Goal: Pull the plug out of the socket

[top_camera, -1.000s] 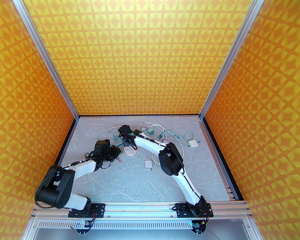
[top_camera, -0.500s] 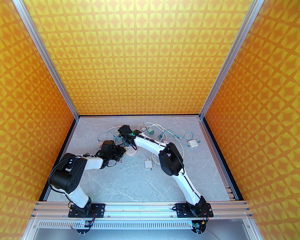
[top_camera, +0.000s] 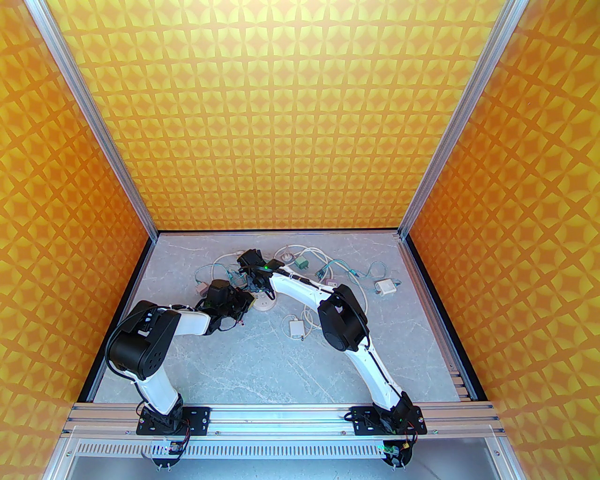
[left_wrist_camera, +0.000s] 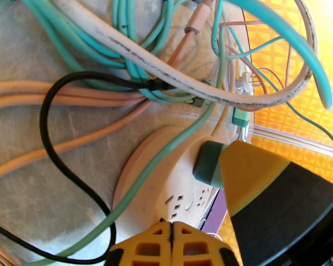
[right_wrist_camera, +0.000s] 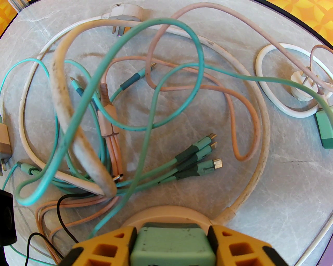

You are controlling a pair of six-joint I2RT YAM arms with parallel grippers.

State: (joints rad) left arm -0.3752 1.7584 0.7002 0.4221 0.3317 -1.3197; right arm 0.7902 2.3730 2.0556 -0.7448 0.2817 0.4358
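The round pinkish-white socket lies on the grey table, left of centre. A green plug with a dark green base sits in the socket's top. My right gripper is shut on that plug, one yellow finger on each side. In the left wrist view the plug stands on the socket, with a right finger against it. My left gripper is shut and empty, its joined tips at the socket's near edge. From above, the left gripper is at the socket's left side and the right gripper is over it.
A tangle of teal, pink and white cables spreads beyond the socket, with loose teal connectors. A white loose plug, a green adapter, a white charger and another white adapter lie around. A black wire crosses the left wrist view.
The left arm swung forward and right, bringing its shut gripper up to the socket's left edge. The right arm kept its hold on the plug with almost no motion.
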